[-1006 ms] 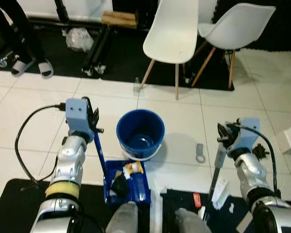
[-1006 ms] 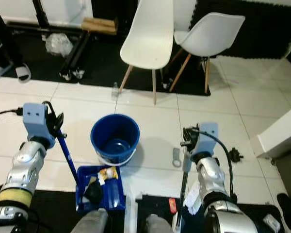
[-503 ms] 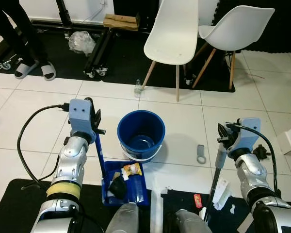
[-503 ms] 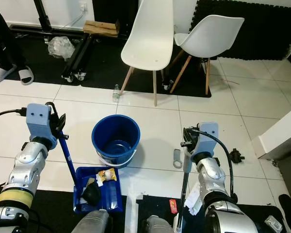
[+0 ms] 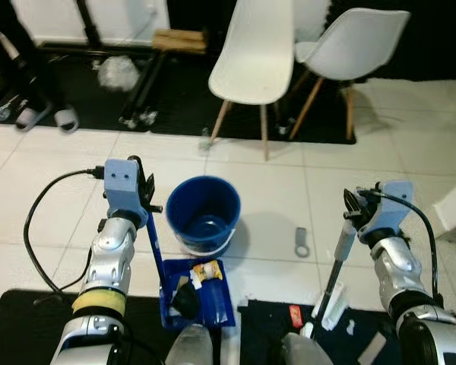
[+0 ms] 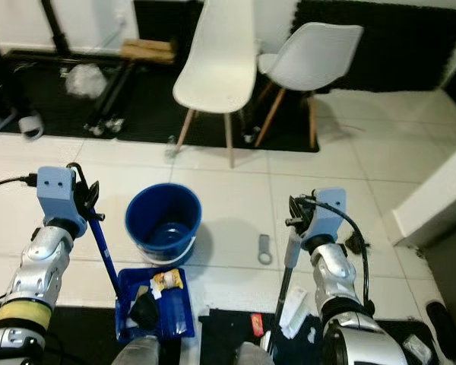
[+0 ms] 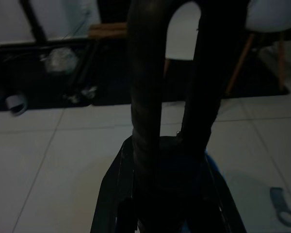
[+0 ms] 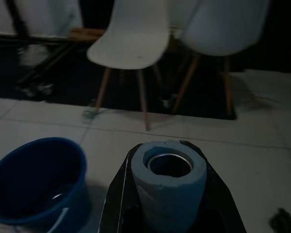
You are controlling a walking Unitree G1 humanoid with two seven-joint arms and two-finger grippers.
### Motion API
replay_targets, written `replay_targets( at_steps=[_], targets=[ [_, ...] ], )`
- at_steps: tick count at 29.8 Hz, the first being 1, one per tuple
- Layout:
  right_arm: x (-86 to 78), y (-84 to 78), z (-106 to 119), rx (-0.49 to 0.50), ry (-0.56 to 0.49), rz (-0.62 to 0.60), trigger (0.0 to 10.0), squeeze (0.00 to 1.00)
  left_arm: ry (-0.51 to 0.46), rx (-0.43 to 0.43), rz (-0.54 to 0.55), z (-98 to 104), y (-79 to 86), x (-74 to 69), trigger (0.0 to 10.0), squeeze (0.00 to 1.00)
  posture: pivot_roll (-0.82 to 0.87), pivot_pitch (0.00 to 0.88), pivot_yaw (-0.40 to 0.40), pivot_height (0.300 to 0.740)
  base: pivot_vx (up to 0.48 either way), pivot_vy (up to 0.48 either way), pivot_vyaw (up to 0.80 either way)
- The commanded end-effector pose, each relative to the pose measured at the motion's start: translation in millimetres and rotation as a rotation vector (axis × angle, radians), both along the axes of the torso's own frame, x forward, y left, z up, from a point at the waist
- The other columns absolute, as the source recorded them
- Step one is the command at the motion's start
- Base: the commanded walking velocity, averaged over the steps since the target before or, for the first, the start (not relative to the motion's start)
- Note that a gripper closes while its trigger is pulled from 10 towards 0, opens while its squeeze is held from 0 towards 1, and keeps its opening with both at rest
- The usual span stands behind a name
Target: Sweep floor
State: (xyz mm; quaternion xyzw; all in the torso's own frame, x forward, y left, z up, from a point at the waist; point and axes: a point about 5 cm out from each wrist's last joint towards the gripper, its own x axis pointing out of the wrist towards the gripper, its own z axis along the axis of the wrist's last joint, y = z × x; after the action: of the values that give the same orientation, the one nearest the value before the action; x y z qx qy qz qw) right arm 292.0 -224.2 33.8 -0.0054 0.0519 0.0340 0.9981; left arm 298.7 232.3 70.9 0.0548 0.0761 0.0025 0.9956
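Beside the blue bucket (image 5: 203, 214), left gripper (image 5: 143, 199) clamping dustpan handle (image 5: 153, 245).

the round plastic bucket (image 5: 203, 215) is deep blue with a white band low on its side. the flat plastic dustpan (image 5: 199, 293) and its long thin handle (image 5: 153, 246) are the same blue, with yellow, white and black bits lying in it. the broom pole (image 6: 287, 268) is grey and black. the two moulded chairs (image 5: 262, 47) are white with light brown wooden legs. the floor tiles (image 5: 53, 175) are white with thin grey lines. the mat (image 5: 23, 323) is black.
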Motion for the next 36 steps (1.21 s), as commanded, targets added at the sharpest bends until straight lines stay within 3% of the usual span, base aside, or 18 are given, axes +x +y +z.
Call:
replay_targets(
  at_steps=[1,7,11,13,20,36],
  targets=[
    [-4.6,-0.5,-5.7,-0.003,0.027,0.001,10.0,0.0,-0.029,0.023,-0.01,6.1,-0.3,2.5,10.0,0.0,0.18,0.0,-0.041,0.74,0.0,0.0,0.0],
    [-5.1,-0.4,-6.4,-0.004,0.031,0.004,10.0,0.0,-0.041,0.075,0.02,9.1,8.7,2.3,10.0,0.0,0.18,0.0,-0.044,0.74,0.0,0.0,0.0],
    [-5.5,0.2,-7.2,-0.004,0.035,0.006,10.0,0.0,-0.053,0.091,0.15,13.2,29.6,1.7,10.0,0.0,0.18,0.0,-0.045,0.74,0.0,0.0,0.0],
    [-5.6,0.2,-7.3,-0.004,0.036,0.007,10.0,0.0,-0.106,0.092,0.262,22.2,43.8,1.8,10.0,0.0,0.18,0.0,-0.046,0.74,0.0,0.0,0.0],
    [-5.3,-0.8,-6.9,-0.009,0.038,0.009,10.0,0.0,-0.189,0.088,0.42,39.1,65.6,-0.4,10.0,0.0,0.17,0.0,-0.045,0.74,0.0,0.0,0.0],
    [-4.1,-1.8,-6.4,-0.019,0.048,0.019,10.0,0.0,-0.252,0.182,0.548,69.3,97.1,-3.5,10.0,0.0,0.19,0.0,-0.048,0.74,0.0,0.0,0.0]
  ],
)
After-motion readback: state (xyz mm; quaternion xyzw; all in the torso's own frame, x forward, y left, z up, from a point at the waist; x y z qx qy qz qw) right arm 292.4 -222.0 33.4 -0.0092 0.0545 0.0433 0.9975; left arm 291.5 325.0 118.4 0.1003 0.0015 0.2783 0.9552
